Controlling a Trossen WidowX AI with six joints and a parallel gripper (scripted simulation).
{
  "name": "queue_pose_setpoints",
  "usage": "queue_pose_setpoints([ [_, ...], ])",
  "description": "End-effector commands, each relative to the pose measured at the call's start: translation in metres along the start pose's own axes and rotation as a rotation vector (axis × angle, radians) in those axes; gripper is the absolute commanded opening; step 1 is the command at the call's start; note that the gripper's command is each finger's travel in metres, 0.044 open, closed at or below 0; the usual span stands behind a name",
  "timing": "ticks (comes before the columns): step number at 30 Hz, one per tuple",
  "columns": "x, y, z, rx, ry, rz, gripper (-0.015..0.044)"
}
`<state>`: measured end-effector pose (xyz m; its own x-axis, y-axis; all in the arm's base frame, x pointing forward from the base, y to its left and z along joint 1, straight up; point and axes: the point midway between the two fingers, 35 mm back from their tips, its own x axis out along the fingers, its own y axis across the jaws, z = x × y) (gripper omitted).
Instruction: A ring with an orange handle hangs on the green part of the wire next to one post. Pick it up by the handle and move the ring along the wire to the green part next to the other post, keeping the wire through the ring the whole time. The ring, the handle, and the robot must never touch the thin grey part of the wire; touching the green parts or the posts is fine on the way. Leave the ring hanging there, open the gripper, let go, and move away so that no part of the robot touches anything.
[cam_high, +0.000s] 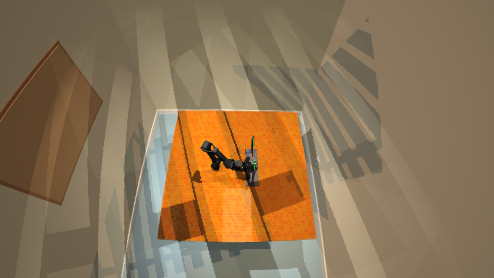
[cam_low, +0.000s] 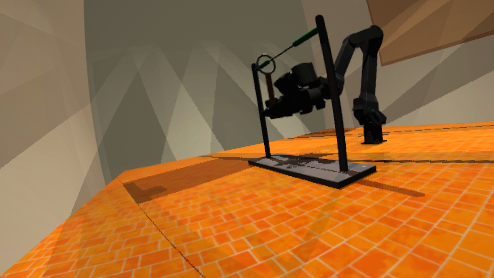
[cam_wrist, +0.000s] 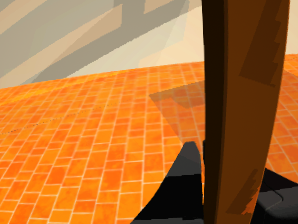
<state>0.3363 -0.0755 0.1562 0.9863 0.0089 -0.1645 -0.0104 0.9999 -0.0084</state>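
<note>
Has the orange handle (cam_low: 271, 89) (cam_wrist: 245, 110) clamped in the hand (cam_high: 253, 165) (cam_low: 271, 111) (cam_wrist: 198, 149), partly hidden in the wrist view; cannot make out exact contact between ring (cam_low: 275, 65) and wire (cam_low: 283, 53).

Lit warm and bright on the desk (cam_high: 280, 130) (cam_low: 225, 240) (cam_wrist: 100, 165), with a paler patch near the middle in the top view. Falls away to muted brown and grey on the walls, crossed by overlapping bands of shade. Thrown in the exterior view as a dark streak across the tiles, rightward from beside the near post (cam_low: 331, 95). Sunk almost to black around the gripper (cam_high: 250, 165) (cam_low: 268, 113) (cam_wrist: 227, 182). Shaded brown, jagged at the shadow edges, on the handle (cam_low: 271, 90) (cam_wrist: 245, 100). Too small and coarse from above, perhaps, to judge fine detail fairly.
</note>
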Motion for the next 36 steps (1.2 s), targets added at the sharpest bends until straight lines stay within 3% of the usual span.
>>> queue_pose_setpoints([
  [1, -0.001, 0.004, 0.003, 0.000, -0.006, 0.000, -0.0150],
  [36, 0.000, 0.038, 0.003, -0.005, 0.000, 0.009, -0.0150],
])
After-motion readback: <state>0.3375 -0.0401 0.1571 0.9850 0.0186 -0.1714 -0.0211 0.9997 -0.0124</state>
